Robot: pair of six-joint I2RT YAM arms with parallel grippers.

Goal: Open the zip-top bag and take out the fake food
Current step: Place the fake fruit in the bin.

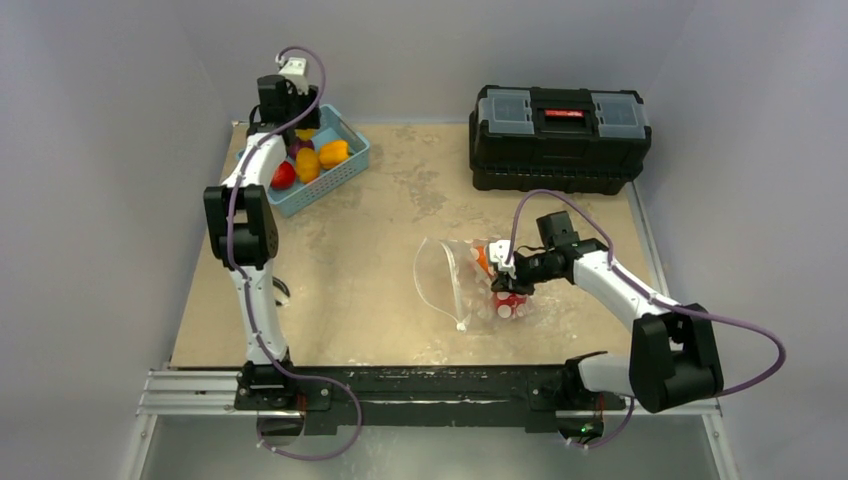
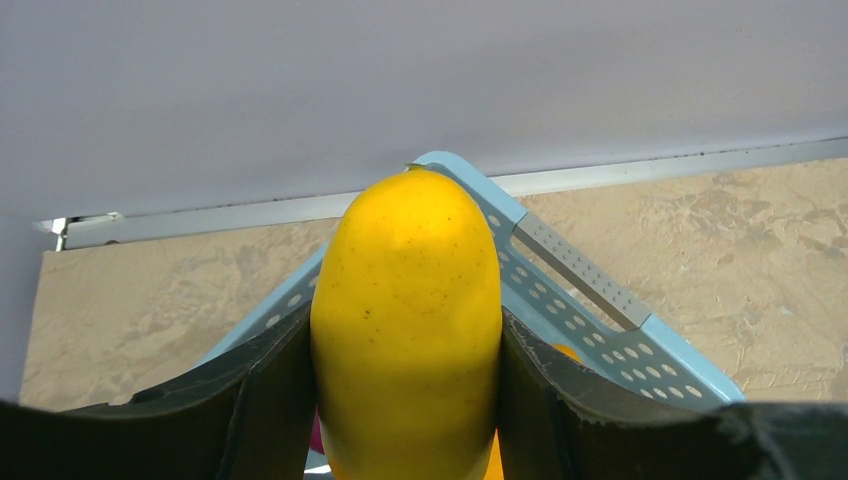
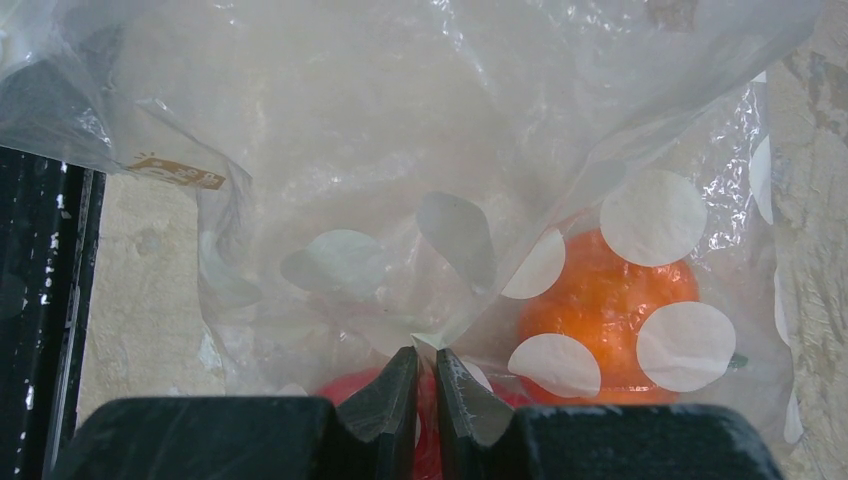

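Observation:
The clear polka-dot zip-top bag (image 1: 465,280) lies right of the table's middle, its mouth gaping to the left. Inside it sit an orange fruit (image 3: 605,305) and a red piece (image 3: 345,388). My right gripper (image 3: 426,352) is shut on a fold of the bag's plastic; from above, the right gripper (image 1: 508,275) sits over the bag's right end. My left gripper (image 2: 405,350) is shut on a yellow fruit (image 2: 405,300), held over the light-blue basket (image 2: 600,320) at the far left. The left gripper (image 1: 297,125) is partly hidden by its wrist from above.
The basket (image 1: 350,170) holds red, orange, yellow and purple fake food. A black toolbox (image 1: 558,137) stands at the back right. The table's far edge and grey wall run just behind the basket.

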